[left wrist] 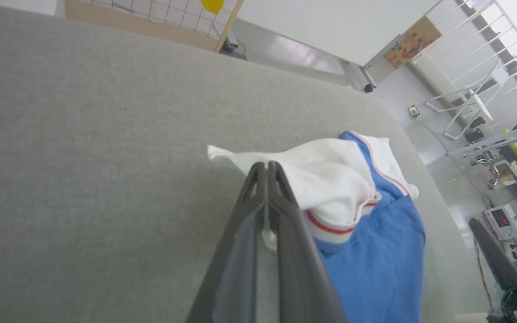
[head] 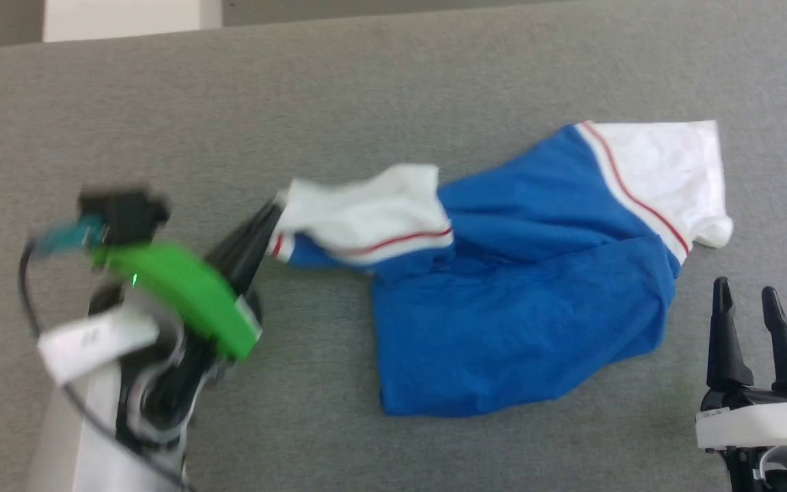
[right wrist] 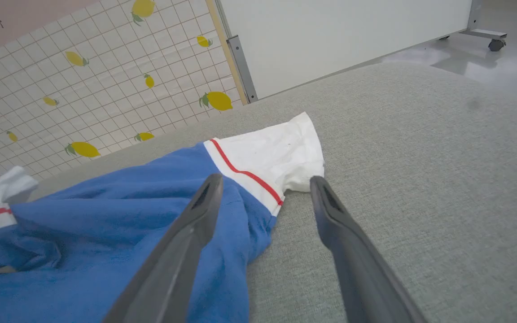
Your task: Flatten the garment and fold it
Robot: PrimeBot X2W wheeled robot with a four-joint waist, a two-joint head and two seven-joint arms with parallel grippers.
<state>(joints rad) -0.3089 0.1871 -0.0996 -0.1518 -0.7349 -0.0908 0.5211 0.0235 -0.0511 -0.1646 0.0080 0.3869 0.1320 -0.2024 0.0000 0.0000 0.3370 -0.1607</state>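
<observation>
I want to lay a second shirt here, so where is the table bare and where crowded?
Bare: the wide strip of grey table beyond the garment, and the near patch between the left arm and the blue hem. Crowded: at the white sleeve pinched by the left end effector, and beside the open right end effector.

We list a grey fabric-covered surface [head: 161, 102]. Behind it we note a lemon-print grid panel [right wrist: 83, 89] beside a white partition [right wrist: 343, 36] on a caster [right wrist: 492, 44].
</observation>
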